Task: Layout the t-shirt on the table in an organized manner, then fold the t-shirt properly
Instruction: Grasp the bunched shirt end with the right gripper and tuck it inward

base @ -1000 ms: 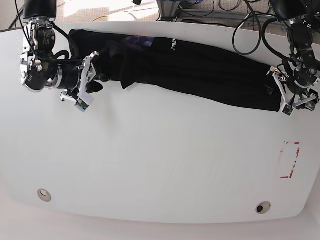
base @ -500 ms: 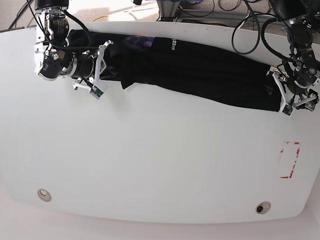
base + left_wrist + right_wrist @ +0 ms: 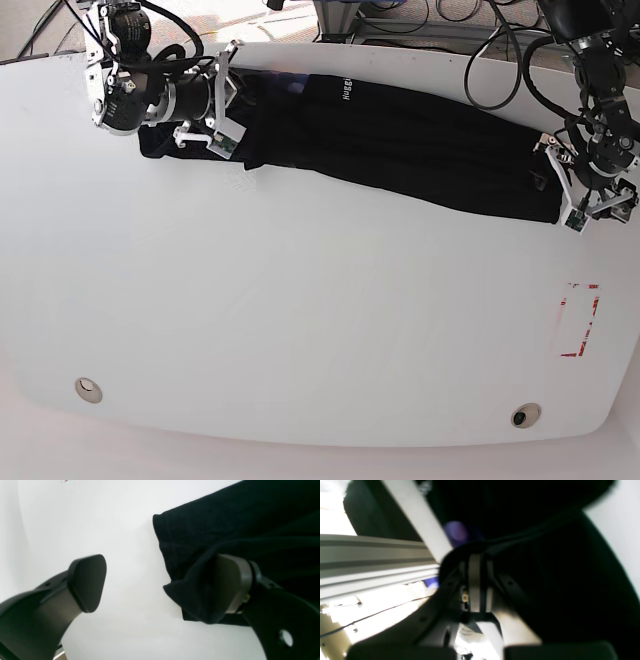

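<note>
Black t-shirt (image 3: 400, 140) stretched along the far tabletop (image 3: 320, 320) — right hand (image 3: 222, 100) pinching its collar end, left hand (image 3: 572, 185) spread wide at the hem.

Beyond the far edge, black cables (image 3: 480, 45) loop and trail over the floor, with more coiled cable (image 3: 462, 10) at the top. A grey metal frame base (image 3: 350, 18) stands near them. In the right wrist view, a pale aluminium profile rail (image 3: 370, 565) runs across, brightly lit.
</note>
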`<move>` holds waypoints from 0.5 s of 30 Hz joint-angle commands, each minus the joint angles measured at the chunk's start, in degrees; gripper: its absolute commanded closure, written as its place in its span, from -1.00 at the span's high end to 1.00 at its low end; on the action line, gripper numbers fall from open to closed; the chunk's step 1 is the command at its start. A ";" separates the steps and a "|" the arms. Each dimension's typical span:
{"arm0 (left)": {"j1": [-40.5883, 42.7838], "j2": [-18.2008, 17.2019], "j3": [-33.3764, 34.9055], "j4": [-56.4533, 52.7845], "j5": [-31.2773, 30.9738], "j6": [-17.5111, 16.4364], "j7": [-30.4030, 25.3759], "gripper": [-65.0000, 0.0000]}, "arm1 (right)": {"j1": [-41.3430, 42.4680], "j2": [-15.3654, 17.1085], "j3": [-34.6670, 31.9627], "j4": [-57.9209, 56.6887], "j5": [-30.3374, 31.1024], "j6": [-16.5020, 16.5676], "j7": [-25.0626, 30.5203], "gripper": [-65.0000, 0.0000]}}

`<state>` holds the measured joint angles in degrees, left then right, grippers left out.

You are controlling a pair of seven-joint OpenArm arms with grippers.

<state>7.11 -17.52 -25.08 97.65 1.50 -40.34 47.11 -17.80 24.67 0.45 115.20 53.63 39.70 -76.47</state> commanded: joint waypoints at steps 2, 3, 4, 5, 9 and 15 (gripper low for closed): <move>-0.65 -0.90 -0.28 0.95 -0.22 0.34 -0.56 1.00 | -0.79 3.86 0.65 1.07 6.20 0.30 0.55 -0.93; -0.65 -0.90 -0.28 0.95 -0.22 0.34 -0.56 1.00 | -0.53 4.57 0.74 1.07 7.87 0.30 0.64 -0.93; -0.65 -0.90 -0.28 0.95 -0.22 0.34 -0.56 1.00 | -0.18 5.27 0.83 1.07 9.71 0.30 0.64 -0.93; -0.65 -0.90 -0.28 0.95 -0.22 0.34 -0.56 1.00 | 0.62 6.15 0.91 1.07 11.82 0.30 0.64 -0.93; -0.74 -0.90 -0.28 0.86 -0.22 0.34 -0.56 1.00 | 4.04 8.61 3.02 0.89 16.04 0.30 0.73 -0.93; -0.74 -0.90 -0.28 0.86 -0.22 0.34 -0.56 1.00 | 8.26 6.41 8.21 -0.96 12.88 0.30 0.73 -0.93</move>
<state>6.98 -17.58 -25.12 97.65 1.56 -40.34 47.18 -11.25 31.62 8.34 114.63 67.35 39.66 -76.09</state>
